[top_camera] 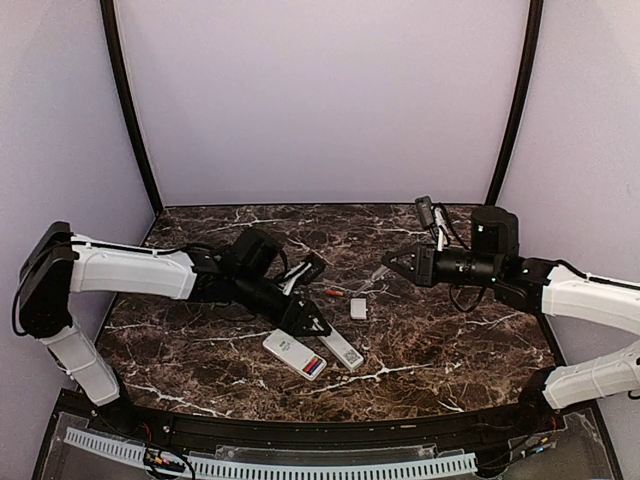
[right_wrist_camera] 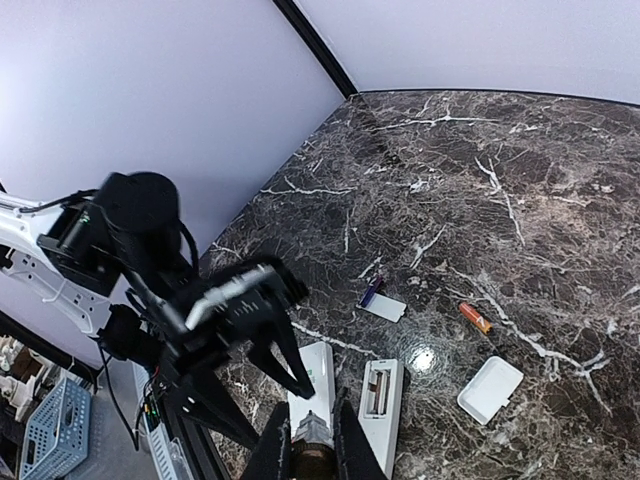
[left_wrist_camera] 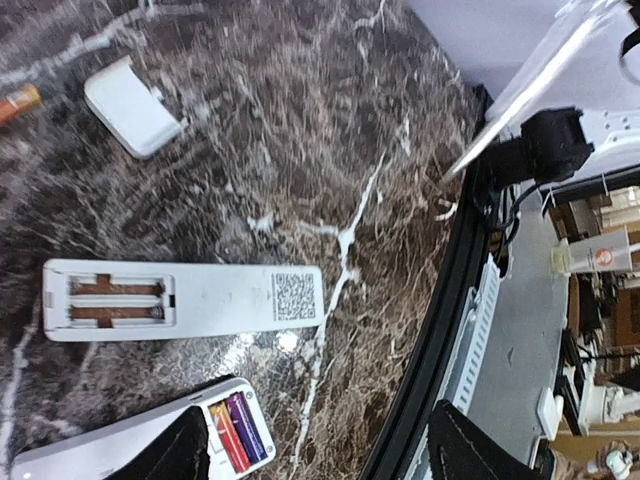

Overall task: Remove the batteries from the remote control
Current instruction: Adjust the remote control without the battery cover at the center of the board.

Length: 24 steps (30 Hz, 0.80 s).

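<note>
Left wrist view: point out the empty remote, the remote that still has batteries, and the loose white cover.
empty remote (left_wrist_camera: 215,297), left wrist view, middle of its back
remote with batteries (left_wrist_camera: 80,455), left wrist view, white casing
white cover (left_wrist_camera: 130,105), left wrist view, its centre

Along the far edge the table (top_camera: 330,222) lies bare, and so does its near right corner. The left arm (top_camera: 140,270) slants in from the left edge to the middle. There, a loaded remote (top_camera: 294,354), an empty remote (top_camera: 342,350), a white cover plate (top_camera: 358,308) and an orange battery (top_camera: 334,292) crowd together.
</note>
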Each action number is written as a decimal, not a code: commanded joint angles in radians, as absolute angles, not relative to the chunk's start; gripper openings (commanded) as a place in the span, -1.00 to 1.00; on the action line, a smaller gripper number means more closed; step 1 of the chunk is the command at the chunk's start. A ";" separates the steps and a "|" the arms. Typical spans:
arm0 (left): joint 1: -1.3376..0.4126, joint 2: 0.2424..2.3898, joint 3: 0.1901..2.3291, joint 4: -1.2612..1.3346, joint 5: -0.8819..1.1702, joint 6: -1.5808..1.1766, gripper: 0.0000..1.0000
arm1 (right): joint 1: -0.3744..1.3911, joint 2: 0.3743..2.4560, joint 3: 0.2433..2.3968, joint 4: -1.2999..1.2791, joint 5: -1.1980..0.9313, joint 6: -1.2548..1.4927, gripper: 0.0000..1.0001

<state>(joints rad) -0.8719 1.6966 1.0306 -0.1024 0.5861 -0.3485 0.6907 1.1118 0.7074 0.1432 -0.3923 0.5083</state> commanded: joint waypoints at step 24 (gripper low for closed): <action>-0.722 1.492 0.628 0.034 0.420 -0.850 0.05 | 0.879 1.406 0.677 0.381 -0.417 0.424 -1.00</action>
